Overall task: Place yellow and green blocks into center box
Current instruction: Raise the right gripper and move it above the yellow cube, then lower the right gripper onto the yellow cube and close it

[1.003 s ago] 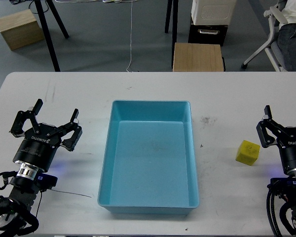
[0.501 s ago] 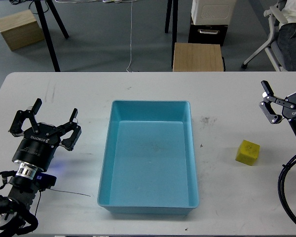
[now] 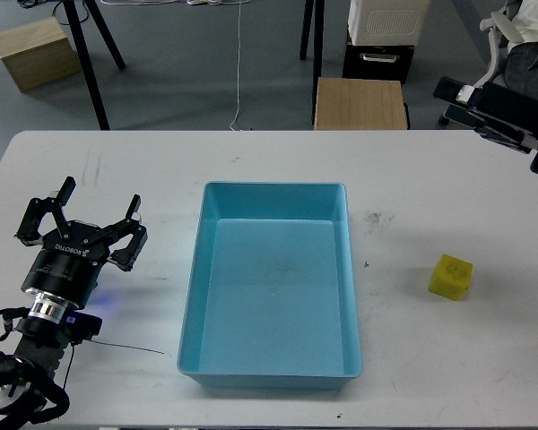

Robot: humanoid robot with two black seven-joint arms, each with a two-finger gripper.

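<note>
The white table (image 3: 430, 376) is set on a grey floor. The empty blue box (image 3: 271, 358) is centred, the yellow block (image 3: 451, 276) well right of it. The left gripper (image 3: 83, 210) is spread wide. The right gripper (image 3: 484, 106) is cut off; its state cannot be told.

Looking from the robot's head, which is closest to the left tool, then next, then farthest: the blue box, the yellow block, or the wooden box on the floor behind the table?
From the left tool, open at the table's left side:
1. The blue box, in the table's middle, just to the tool's right.
2. The wooden box, on the floor beyond the table's far edge.
3. The yellow block, far over on the table's right side.
</note>
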